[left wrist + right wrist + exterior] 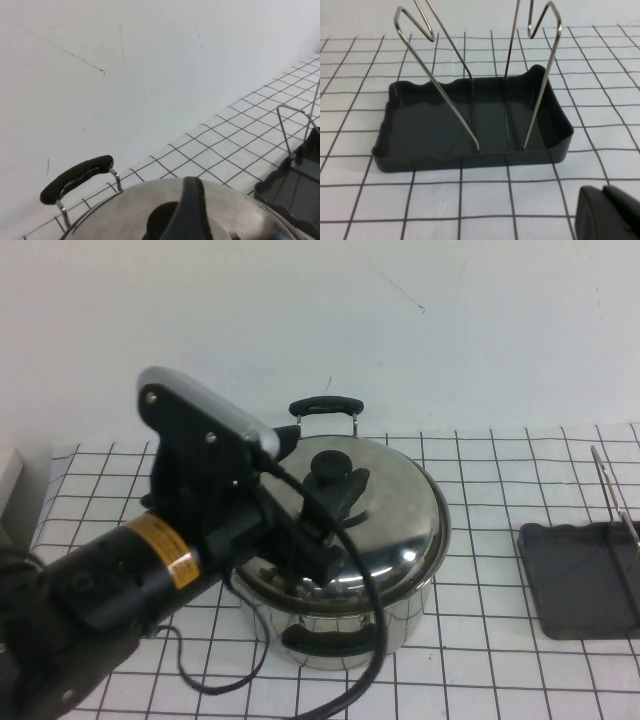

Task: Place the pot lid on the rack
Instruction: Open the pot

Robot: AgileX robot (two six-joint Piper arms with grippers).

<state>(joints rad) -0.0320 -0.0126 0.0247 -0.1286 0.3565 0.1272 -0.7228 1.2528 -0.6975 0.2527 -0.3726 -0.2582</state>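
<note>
The shiny domed pot lid with its black knob sits on the steel pot at the table's middle. My left gripper reaches over the lid, open, with one finger right beside the knob; the other finger is hidden. The left wrist view shows the lid, the knob and that finger. The rack, a dark grey tray with thin wire rods, stands at the right. It fills the right wrist view. My right gripper is shut and empty, near the rack.
The pot's far black handle rises behind the lid, and the near handle faces the front. A black cable from the left arm hangs over the pot's front. A white wall closes the back. The rack also shows in the left wrist view.
</note>
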